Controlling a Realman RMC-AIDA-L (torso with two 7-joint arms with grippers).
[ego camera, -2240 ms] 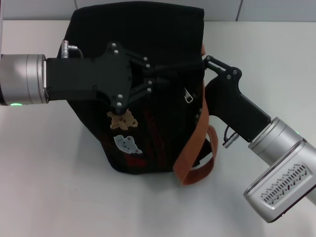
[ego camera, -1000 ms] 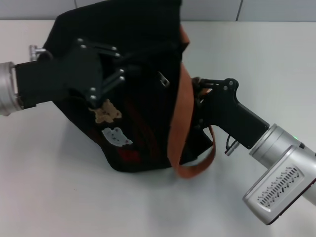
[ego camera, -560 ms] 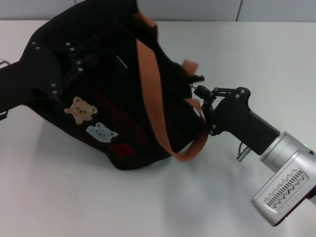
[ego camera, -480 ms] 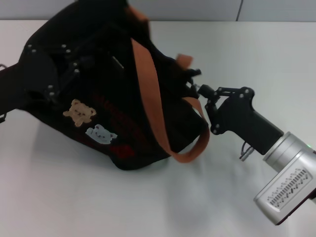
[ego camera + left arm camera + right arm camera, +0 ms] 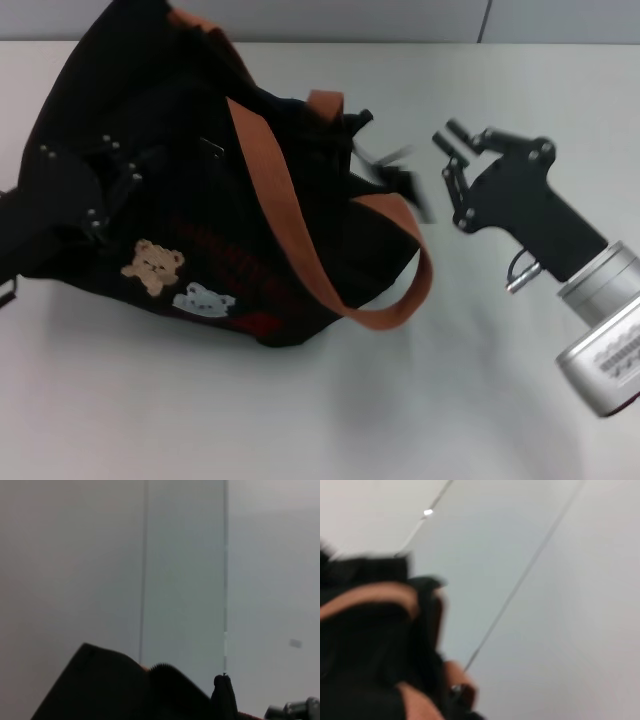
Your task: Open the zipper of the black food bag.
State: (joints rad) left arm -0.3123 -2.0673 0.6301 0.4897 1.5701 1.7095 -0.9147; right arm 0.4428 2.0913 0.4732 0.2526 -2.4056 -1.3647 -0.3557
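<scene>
One black food bag (image 5: 200, 200) lies on one white table (image 5: 300, 420). The bag carries two orange-brown straps (image 5: 290, 240), one crossing its face and looping out past its right end, the other at its back edge. Three patches sit low on the bag's front: one tan bear (image 5: 152, 266), one pale bear (image 5: 203, 300) beside it, one red patch (image 5: 262, 323). Two robot grippers flank the bag, the left gripper (image 5: 110, 185) against it, the right gripper (image 5: 455, 150) apart from it.
</scene>
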